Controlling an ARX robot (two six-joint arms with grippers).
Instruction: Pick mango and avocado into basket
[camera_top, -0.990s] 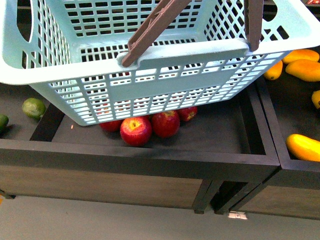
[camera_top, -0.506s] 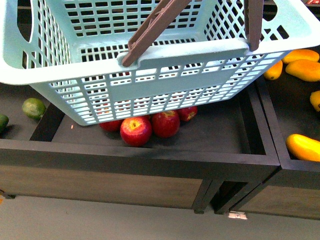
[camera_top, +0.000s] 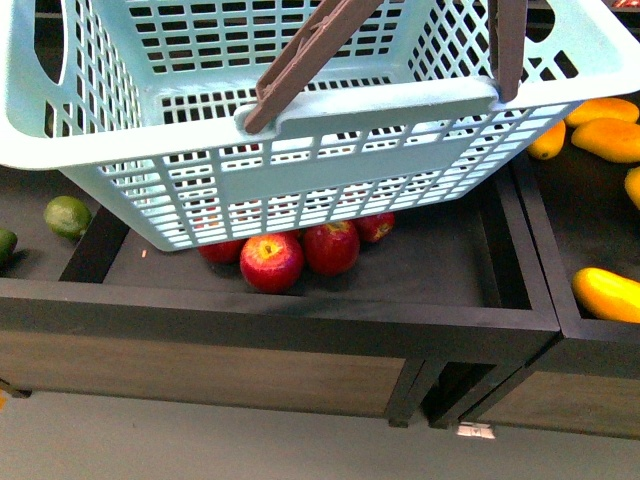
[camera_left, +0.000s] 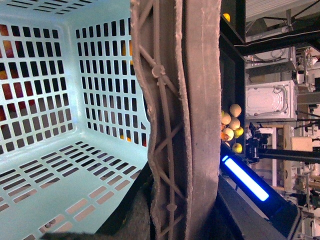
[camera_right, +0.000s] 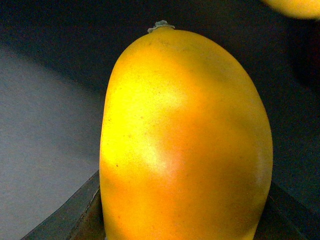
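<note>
Since the smooth, yellow-orange oval mango (camera_right: 185, 145) fills the right wrist view, with its stem stub (camera_right: 161, 24) at its top edge, the right hand is judged to be right up against it. Dark fingers show on both sides of it at the bottom of the view, but whether that hand is open or closed on the fruit cannot be told.

Finding: the skin is glossy and unbroken, so it is likely to be slippery. The fruit looks dense and fairly heavy, firm yet liable to bruise.

Recommended hold: across the broad middle, fingers on the flatter cheeks, with moderate pressure only. The tapering ends should be avoided, as the fruit would squirt out from there.

Other yellow mangoes (camera_top: 608, 294) lie in the right compartment of the dark wooden table (camera_top: 300, 320); which place this one occupies among them cannot be settled. What is taken for the dark green avocado (camera_top: 4, 243) lies at the far left, cut by the edge of the front view, near a lighter green round fruit (camera_top: 68, 215).

The pale teal slotted plastic basket (camera_top: 370, 105) hangs tilted above the middle compartment, over a cluster of red apples (camera_top: 271, 262). It is empty in the part shown. Its brown handle (camera_left: 190, 125) runs close past the left wrist camera, so the left hand is judged to carry it, with dark fingers showing on both sides of the handle.
</note>
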